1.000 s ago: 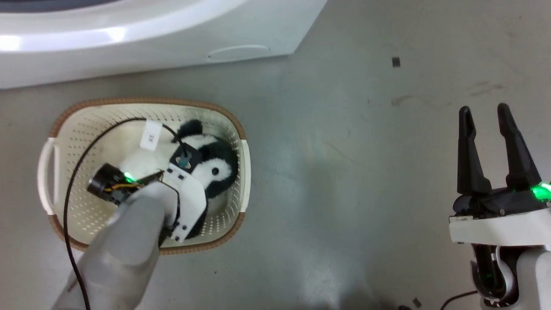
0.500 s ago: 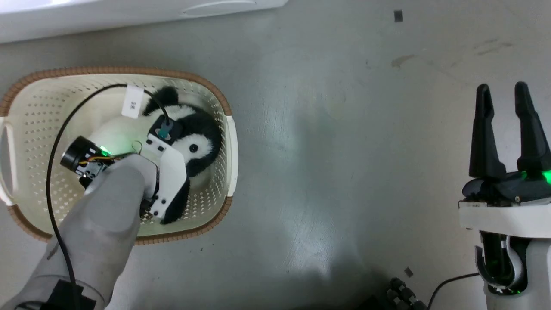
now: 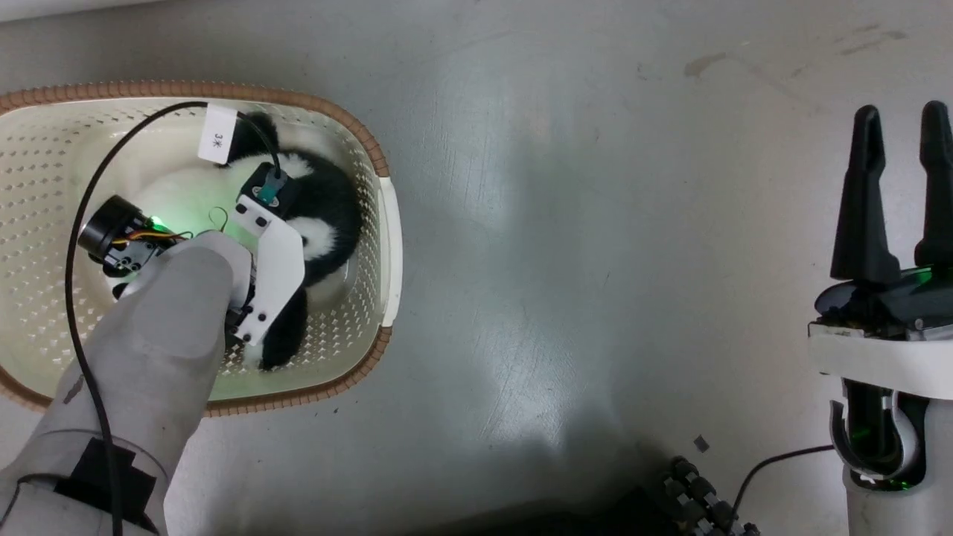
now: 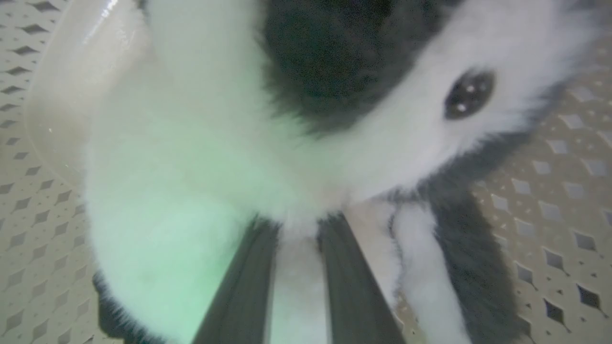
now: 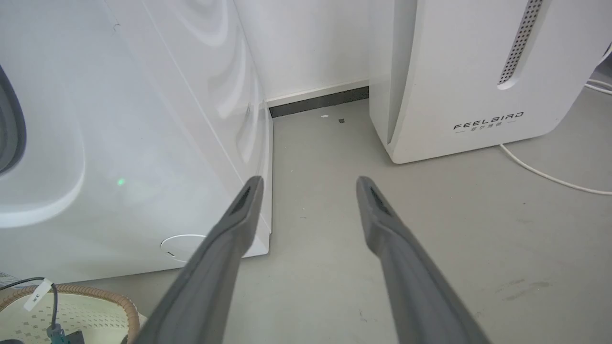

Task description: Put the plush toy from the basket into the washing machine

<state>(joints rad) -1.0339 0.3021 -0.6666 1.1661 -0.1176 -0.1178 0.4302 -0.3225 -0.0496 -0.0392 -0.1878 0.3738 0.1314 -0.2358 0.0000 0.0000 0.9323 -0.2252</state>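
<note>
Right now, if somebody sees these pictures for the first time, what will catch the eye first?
First, the fluffy black-and-white plush toy lying in the cream basket at the robot's left, with the left pincer closed on its white fur. After that, the right pincer, open and empty above the grey floor at the right.

The white appliance (image 5: 459,71) carries the brand name FEELBIRD (image 5: 488,121) in dark capitals low on its front. A smaller line printed just beneath it is too small to read. A white paper tag (image 3: 217,135) on the black cable (image 3: 97,186) bears a handwritten 3, followed by a star-like mark I cannot make out
</note>
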